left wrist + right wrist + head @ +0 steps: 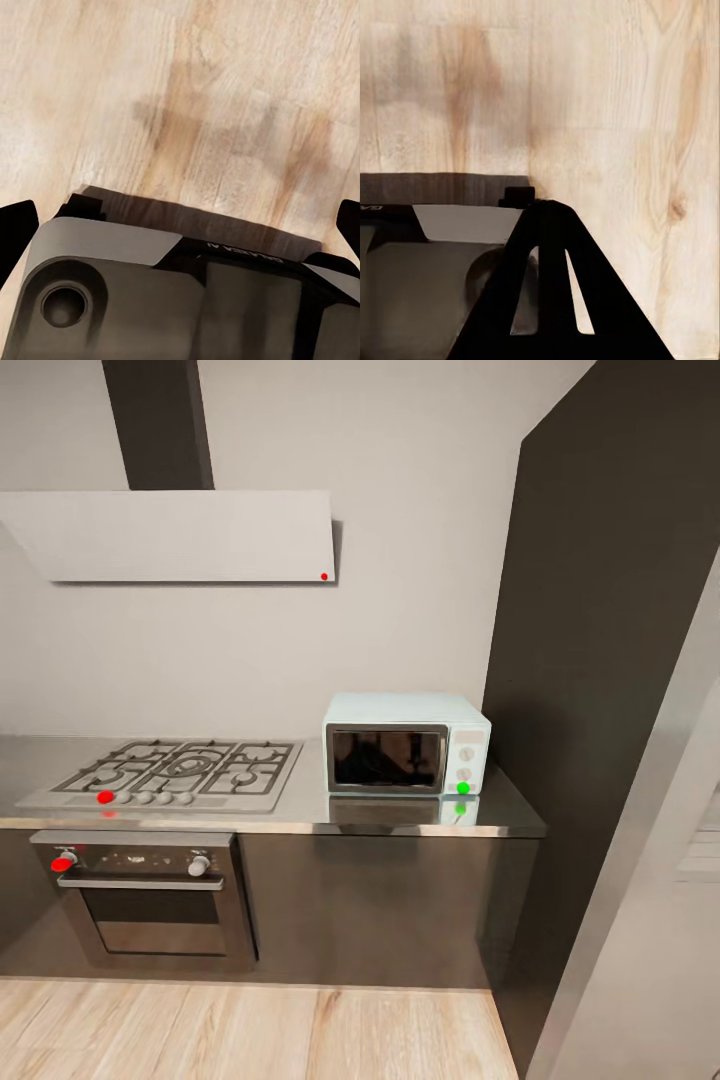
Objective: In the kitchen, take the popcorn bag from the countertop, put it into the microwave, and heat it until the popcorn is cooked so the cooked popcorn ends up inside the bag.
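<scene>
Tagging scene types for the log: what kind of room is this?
A kitchen: a gas hob set in a steel countertop, an oven below it, a flat hood above, and a mint microwave beside the hob.

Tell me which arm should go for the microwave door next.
Probably the right, though only loosely. The microwave sits right of centre on the countertop, door shut, so it lies toward the right arm's side. Both wrist cameras look at wooden floor, so neither arm is raised yet.
</scene>
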Robot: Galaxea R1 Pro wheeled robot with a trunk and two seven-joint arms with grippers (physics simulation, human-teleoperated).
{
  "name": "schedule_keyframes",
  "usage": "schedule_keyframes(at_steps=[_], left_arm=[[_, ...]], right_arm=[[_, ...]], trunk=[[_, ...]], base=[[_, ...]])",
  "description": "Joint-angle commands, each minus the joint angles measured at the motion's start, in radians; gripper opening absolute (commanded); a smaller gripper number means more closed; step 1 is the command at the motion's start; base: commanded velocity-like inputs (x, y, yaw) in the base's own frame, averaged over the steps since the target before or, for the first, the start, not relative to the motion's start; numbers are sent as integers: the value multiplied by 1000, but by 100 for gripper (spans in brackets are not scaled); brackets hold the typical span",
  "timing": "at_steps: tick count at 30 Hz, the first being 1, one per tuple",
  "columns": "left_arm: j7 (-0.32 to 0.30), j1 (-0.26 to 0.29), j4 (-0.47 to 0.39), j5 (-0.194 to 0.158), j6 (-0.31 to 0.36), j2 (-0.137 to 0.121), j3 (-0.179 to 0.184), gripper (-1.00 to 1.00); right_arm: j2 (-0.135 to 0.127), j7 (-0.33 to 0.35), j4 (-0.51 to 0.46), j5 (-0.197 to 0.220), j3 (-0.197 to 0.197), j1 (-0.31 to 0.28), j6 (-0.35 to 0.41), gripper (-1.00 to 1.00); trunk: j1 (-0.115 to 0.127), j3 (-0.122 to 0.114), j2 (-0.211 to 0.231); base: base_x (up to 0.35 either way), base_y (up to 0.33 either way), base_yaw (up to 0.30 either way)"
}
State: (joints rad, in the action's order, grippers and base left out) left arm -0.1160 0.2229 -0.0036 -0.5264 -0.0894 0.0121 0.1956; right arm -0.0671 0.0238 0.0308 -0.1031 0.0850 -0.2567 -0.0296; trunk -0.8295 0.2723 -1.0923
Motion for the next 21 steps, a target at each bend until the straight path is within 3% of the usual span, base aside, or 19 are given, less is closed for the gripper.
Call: schedule_keyframes(at_steps=[1, 5, 6, 21], left_arm=[[-4, 1, 2, -11, -4, 0, 8, 100], [-4, 1, 2, -11, -4, -2, 8, 100], [-4, 1, -1, 2, -4, -35, 12, 100], [-4, 1, -1, 2, -4, -35, 12, 100]], right_arm=[[0, 2, 3, -12, 9, 6, -3, -100], [-1, 2, 3, -15, 9, 26, -6, -100], [30, 2, -2, -17, 19, 28, -20, -100], [30, 2, -2, -17, 19, 28, -20, -100]], trunk=[[0, 1, -1], [0, 1, -1], [0, 1, -1], [0, 1, -1]], base=[[0, 0, 0], [0, 0, 0], [0, 0, 0], [0, 0, 0]])
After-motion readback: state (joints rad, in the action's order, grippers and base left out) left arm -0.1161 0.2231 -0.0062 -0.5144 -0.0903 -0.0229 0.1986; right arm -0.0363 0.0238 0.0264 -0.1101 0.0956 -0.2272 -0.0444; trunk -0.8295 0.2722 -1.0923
